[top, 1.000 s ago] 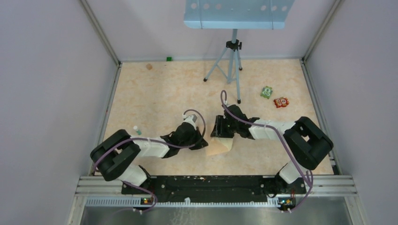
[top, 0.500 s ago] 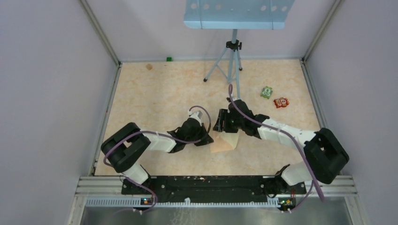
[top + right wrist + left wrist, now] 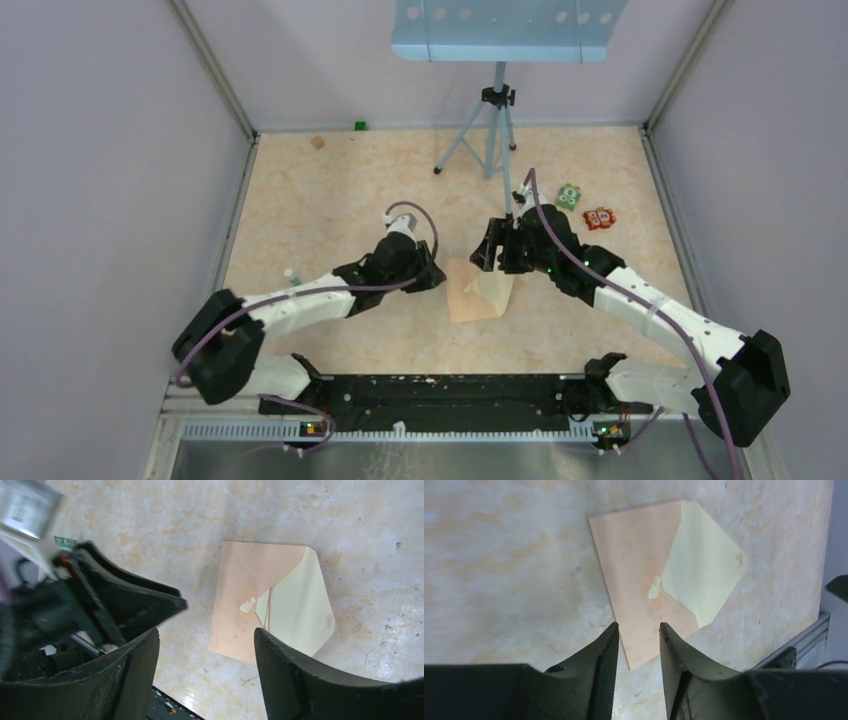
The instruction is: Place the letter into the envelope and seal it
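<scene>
- My left gripper (image 3: pixel 432 278) hangs just left of the envelope (image 3: pixel 463 300). Its jaws are parted by a narrow gap with nothing between them.
- The envelope lies flat on the table (image 3: pixel 330 200), between my two arms, with its mouth turned toward the right arm.
- The open flap shows as pale cream paper at that mouth and spreads past the envelope's edge.
- My right gripper (image 3: pixel 492 258) hangs by the envelope's far right corner, jaws spread wide and empty.
- Two small toys (image 3: pixel 584 208) sit further right.
</scene>
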Robot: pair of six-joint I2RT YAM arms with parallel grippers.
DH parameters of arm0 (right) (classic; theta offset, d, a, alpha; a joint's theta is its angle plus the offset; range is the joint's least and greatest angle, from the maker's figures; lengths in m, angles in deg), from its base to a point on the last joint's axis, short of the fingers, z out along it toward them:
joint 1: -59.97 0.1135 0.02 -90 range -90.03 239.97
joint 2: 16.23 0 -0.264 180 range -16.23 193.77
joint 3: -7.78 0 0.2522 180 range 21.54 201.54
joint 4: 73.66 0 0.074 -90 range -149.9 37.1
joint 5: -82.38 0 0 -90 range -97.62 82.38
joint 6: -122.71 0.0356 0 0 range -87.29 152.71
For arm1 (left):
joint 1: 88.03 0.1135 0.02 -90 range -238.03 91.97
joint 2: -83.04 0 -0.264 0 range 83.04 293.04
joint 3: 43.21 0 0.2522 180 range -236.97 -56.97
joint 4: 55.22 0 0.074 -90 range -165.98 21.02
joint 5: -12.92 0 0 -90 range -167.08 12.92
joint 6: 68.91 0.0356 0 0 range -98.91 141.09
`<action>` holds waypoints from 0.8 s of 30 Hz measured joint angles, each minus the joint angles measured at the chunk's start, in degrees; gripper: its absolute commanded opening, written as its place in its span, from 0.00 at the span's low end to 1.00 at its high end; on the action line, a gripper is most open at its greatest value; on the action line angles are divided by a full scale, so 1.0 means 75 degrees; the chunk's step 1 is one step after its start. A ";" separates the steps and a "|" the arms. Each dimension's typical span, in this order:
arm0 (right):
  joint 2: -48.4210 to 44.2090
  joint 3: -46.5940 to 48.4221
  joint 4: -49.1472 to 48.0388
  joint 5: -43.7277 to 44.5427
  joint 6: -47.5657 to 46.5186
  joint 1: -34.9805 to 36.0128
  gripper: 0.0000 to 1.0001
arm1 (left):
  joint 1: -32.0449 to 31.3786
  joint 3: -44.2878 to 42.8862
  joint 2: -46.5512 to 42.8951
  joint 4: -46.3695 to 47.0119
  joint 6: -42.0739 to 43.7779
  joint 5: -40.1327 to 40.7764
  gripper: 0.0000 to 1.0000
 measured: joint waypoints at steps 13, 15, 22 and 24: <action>-0.0277 -0.0251 -0.0449 -0.0443 -0.0210 -0.0032 0.78 | 0.1702 -0.0877 -0.3357 -0.5718 -0.0431 0.4007 0.94; -0.0277 -0.0388 -0.0641 -0.0592 -0.0201 -0.0032 0.78 | 0.2378 -0.0909 -0.3346 -0.6263 -0.0388 0.4345 0.96; -0.0286 -0.0641 -0.0842 -0.0915 -0.0198 -0.0032 0.78 | 0.4809 -0.0947 -0.2751 -0.6799 0.0248 0.4858 0.96; -0.0306 -0.0679 -0.0901 -0.0959 -0.0198 -0.0032 0.78 | 0.5202 -0.0997 -0.2585 -0.6709 0.0484 0.4841 0.96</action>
